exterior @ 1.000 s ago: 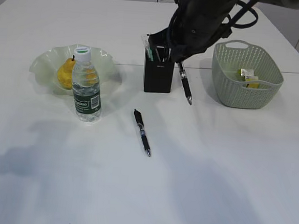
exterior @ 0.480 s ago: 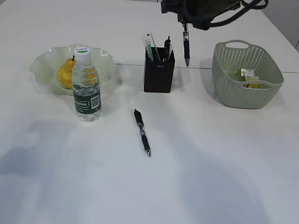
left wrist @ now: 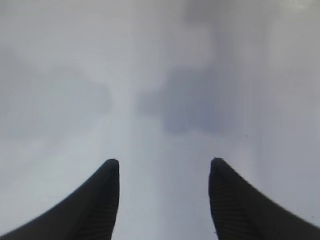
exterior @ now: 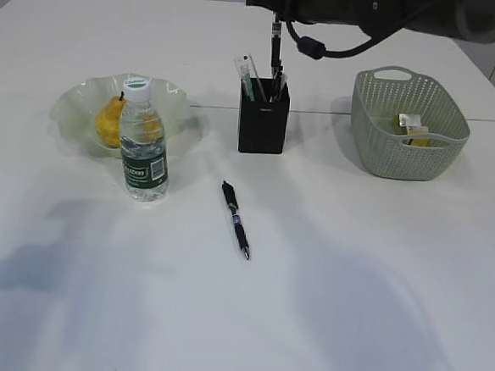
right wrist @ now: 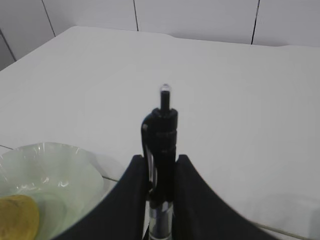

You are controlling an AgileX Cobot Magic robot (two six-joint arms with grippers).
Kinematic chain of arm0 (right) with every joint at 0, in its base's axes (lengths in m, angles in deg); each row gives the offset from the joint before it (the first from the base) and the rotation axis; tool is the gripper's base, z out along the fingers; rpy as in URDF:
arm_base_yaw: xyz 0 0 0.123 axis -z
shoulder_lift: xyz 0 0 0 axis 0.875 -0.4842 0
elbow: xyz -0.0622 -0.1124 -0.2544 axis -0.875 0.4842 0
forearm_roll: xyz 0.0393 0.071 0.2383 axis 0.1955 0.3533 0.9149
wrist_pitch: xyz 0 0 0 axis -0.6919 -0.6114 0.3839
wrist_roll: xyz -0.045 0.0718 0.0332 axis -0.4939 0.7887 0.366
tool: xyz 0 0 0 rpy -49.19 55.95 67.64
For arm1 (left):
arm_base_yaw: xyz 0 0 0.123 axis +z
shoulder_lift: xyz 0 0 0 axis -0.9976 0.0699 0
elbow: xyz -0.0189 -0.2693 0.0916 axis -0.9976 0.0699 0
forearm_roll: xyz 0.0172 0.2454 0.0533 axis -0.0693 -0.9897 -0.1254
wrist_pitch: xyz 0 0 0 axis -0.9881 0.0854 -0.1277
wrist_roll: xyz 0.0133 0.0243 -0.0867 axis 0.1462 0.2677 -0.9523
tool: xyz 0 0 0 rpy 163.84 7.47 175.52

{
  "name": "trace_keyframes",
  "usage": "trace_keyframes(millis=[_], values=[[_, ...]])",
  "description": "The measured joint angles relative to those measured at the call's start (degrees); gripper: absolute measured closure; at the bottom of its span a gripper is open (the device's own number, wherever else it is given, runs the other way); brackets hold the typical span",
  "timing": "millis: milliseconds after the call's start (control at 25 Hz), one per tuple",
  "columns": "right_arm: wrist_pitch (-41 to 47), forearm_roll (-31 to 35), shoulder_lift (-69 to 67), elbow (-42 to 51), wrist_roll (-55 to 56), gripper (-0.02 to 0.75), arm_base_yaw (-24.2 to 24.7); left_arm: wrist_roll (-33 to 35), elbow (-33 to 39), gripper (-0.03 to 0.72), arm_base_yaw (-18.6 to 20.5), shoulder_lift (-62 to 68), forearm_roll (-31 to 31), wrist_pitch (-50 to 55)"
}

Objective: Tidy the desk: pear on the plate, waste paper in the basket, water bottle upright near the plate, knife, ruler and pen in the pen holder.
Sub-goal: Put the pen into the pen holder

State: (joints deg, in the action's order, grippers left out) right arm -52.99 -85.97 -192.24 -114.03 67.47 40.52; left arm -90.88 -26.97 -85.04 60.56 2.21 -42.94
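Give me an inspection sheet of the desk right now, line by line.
Surface: white table, arm shadows, no spills seen.
Job's things: pear on plate; water bottle upright beside plate; pen holder holding several items; one pen lying on table; waste paper in basket.
Clutter: nothing seen.
Grippers: right claw shut on held pen, upright above pen holder; left claw open, empty.
Cables: black cable on right arm.
Surroundings: white wall panels.

Right gripper (right wrist: 159, 172) pinched, left gripper (left wrist: 164, 172) agape
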Motion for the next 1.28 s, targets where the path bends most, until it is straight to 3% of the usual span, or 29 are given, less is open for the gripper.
trace_keyframes(millis=[440, 760, 1280], values=[[-10.5, 0.0, -5.7, 0.0, 2.4, 0.639, 3.75, 0.0, 0.0, 0.286, 0.0, 0.0, 0.0, 0.0], [-18.02, -2.31, -8.86, 0.0, 2.69, 0.638, 3.82, 0.0, 0.0, 0.286, 0.0, 0.0, 0.0, 0.0], [-21.08, -5.22, -13.43, 0.0, 4.89, 0.631, 3.82, 0.0, 0.0, 0.286, 0.0, 0.0, 0.09, -0.08]])
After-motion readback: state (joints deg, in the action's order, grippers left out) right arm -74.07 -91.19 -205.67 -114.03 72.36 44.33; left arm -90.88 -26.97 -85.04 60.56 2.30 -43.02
